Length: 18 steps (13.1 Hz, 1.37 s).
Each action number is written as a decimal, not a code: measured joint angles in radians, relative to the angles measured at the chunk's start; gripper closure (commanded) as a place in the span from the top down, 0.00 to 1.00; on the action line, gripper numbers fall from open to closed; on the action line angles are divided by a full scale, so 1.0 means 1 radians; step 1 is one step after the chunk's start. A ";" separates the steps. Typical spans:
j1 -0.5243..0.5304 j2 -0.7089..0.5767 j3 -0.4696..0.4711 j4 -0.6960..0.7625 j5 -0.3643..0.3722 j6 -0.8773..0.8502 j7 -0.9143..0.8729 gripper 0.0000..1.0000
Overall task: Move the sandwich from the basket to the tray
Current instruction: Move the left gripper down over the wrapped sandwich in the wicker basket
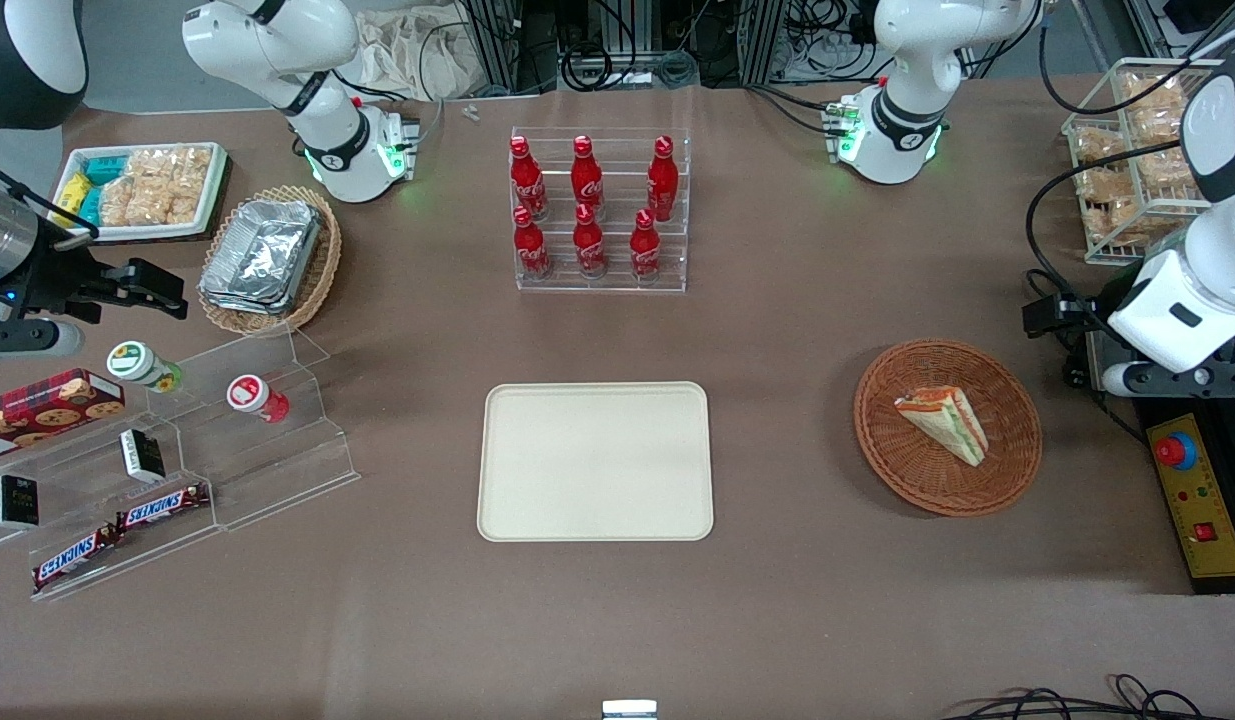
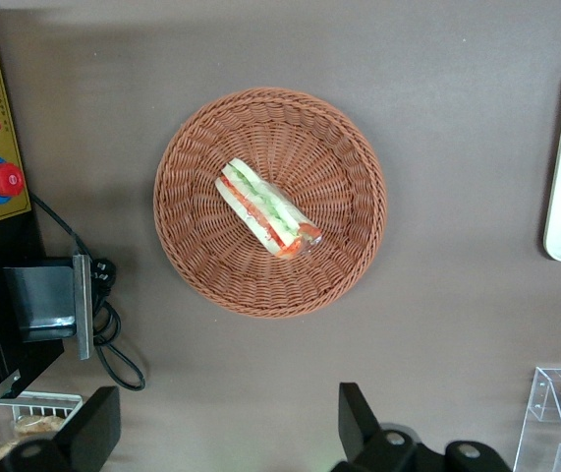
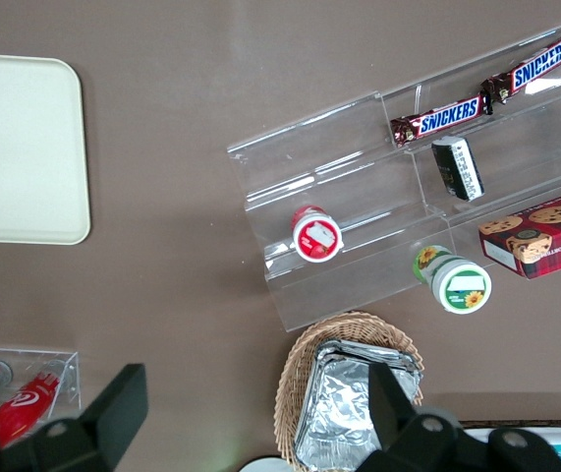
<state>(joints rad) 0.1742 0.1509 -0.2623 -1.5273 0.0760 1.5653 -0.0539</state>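
Approach step, nothing grasped yet. I see sandwich lying in basket, approx centre. Gripper hangs above table near basket's rim, fingers spread, empty. Tray at 9 o'clock of basket in front view. Next, I judge: centre over wedge, descend, pinch.

You have six red cola bottles standing in a clear rack at mid-table, far from the front camera. Toward the parked arm's end you'll find foil trays in an oval basket. Nearer that camera, clear steps carry two Snickers bars.

SNICKERS on two candy bars, Coca-Cola script on red bottles
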 measured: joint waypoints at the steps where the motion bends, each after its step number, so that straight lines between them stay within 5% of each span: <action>1: 0.000 0.001 0.000 0.000 0.000 0.000 0.000 1.00; 5: 0.000 0.013 0.002 0.002 0.001 0.000 -0.024 1.00; 8: 0.001 0.046 0.004 -0.007 0.001 0.049 -0.292 1.00; 15: 0.007 0.101 0.023 -0.335 0.012 0.536 -0.688 1.00; 18: 0.008 0.142 0.024 -0.428 0.047 0.619 -0.769 1.00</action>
<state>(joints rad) 0.1819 0.2927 -0.2383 -1.9552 0.1230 2.1843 -0.8225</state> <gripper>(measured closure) 0.000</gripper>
